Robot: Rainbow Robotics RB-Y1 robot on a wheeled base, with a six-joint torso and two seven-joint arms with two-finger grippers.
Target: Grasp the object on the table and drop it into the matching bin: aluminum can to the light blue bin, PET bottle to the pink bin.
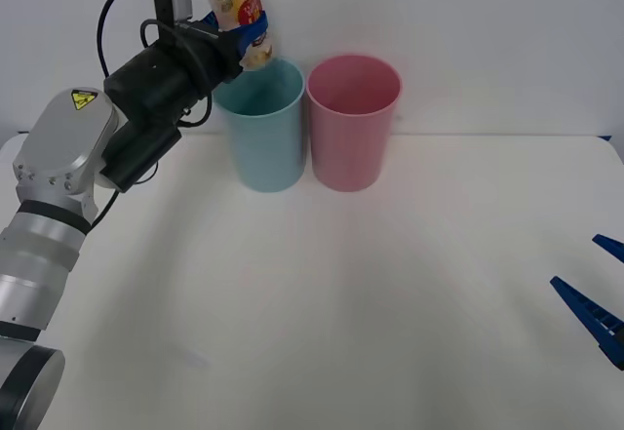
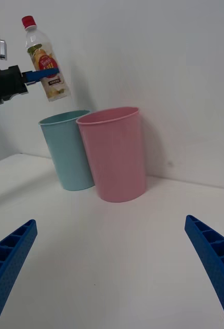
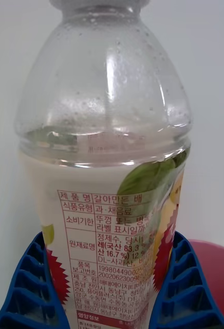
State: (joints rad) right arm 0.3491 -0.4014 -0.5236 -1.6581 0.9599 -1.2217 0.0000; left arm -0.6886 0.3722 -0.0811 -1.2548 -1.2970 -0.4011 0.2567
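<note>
My left gripper (image 1: 244, 28) is shut on the PET bottle (image 1: 239, 11), a clear bottle with a yellow, red and green label, held upright in the air. It hangs above the light blue bin (image 1: 261, 123), near that bin's left rim. The pink bin (image 1: 353, 120) stands just right of the blue one. From the right wrist view the bottle (image 2: 45, 64) shows its red cap, gripped at the label over the light blue bin (image 2: 68, 149), with the pink bin (image 2: 115, 153) beside it. Close up, blue fingers (image 3: 30, 282) clamp the bottle (image 3: 104, 169). My right gripper (image 1: 597, 293) hangs open at the table's right edge.
The white table (image 1: 322, 313) spreads out in front of both bins. A white wall rises right behind the bins. The left arm's black wrist and cable (image 1: 156, 79) reach over the table's back left.
</note>
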